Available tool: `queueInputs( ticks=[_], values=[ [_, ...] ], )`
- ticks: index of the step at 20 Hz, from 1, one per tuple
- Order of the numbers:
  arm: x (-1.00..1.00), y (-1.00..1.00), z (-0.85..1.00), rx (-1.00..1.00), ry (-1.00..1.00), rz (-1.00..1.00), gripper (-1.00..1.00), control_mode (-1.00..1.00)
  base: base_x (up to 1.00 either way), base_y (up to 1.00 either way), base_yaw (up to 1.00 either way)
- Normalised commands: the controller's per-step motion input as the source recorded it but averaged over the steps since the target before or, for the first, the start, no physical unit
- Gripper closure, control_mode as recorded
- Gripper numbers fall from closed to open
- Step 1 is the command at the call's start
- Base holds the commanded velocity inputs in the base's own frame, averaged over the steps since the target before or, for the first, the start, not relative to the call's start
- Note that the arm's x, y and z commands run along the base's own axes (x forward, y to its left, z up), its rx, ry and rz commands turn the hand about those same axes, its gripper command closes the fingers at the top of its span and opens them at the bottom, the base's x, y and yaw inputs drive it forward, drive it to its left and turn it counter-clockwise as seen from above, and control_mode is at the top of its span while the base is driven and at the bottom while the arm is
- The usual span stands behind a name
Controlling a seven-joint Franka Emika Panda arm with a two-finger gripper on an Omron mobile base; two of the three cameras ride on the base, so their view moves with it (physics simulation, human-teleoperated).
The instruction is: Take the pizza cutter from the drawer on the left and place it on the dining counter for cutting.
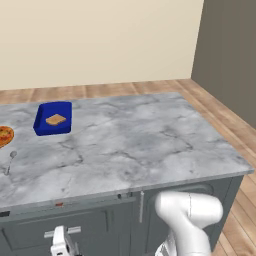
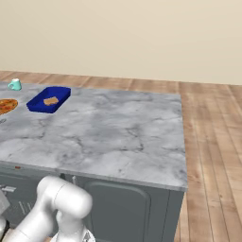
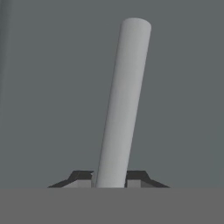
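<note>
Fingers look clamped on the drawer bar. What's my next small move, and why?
Probably a slow, straight pull back from the panel. In the hand view the gripper is shut on the silver bar handle, and the dark grey drawer front sits flat behind it, already open a little.

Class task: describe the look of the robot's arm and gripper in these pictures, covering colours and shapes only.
The arm is glossy white, built from fat rounded cylindrical segments with dark seams at the joints. The gripper has two small dark, blocky fingertips with paler faces. No cables or markings show.
</note>
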Motion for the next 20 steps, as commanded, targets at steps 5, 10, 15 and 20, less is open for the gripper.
queueInputs(
  ticks=[5, 10, 15, 20],
  values=[
    [-0.86, 0.03, 0.00, 0.00, 0.00, -0.04, 1.00, -1.00, 0.00, 0.00, 0.00],
    [-0.83, 0.02, 0.00, 0.00, 0.00, -0.04, 1.00, -1.00, 0.00, 0.00, 0.00],
    [-0.71, 0.03, 0.00, 0.00, 0.00, -0.02, 1.00, -1.00, 0.00, 0.00, 0.00],
    [-0.70, 0.04, 0.00, 0.00, 0.00, -0.01, 1.00, -1.00, 0.00, 0.00, 0.00]
  ],
)
